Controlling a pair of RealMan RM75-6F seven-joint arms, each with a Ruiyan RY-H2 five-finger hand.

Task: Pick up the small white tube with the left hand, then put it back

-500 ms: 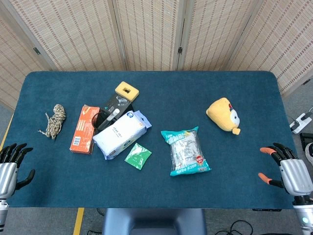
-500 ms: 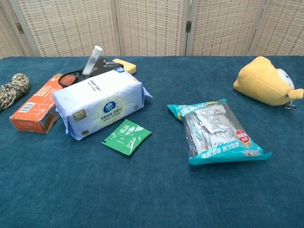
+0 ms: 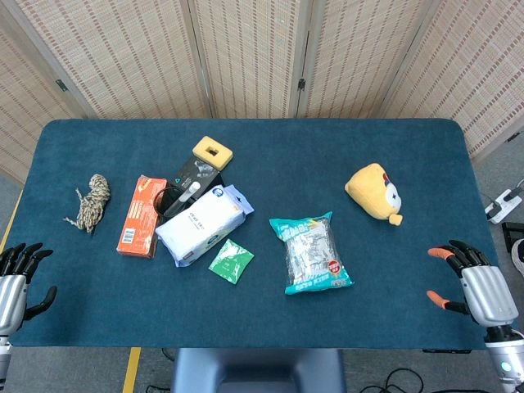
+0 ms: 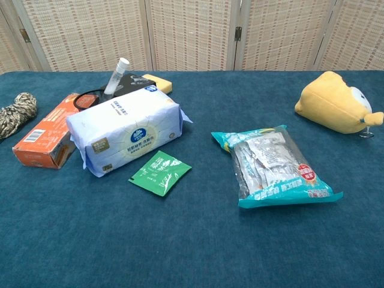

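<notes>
Head view first: left hand (image 3: 15, 282) well above the near left corner of the table (image 3: 393, 147), holding nothing, fingers loose and a little apart. Same for the right hand (image 3: 479, 286) at the near right corner, holding nothing, fingers spread. No sign of either hand in the chest view. Small white tube (image 3: 187, 190) far off from the left hand, up ahead and over to its right, lying tilted on a black pack (image 3: 196, 172). Easier to spot in the chest view, poking up behind the big tissue pack (image 4: 126, 129) with its cap toward the back. Just on the near side of it, the tissue pack; on the left-hand side of it, an orange box (image 3: 141, 215); past it, a yellow block (image 3: 212, 151). A ball of rope (image 3: 90, 202) closer to the left hand, ahead of it. Probably the very first step, with no reach begun and no pick-up done. Next, likely a long reach forward and to the right, up and over the orange box. Then down onto the tube from above, with care not to bump the tissue pack. Needs a small, gentle pinch, because of the thin, round shape and the chance of a roll. After that, a short lift, then back down in the same spot.
</notes>
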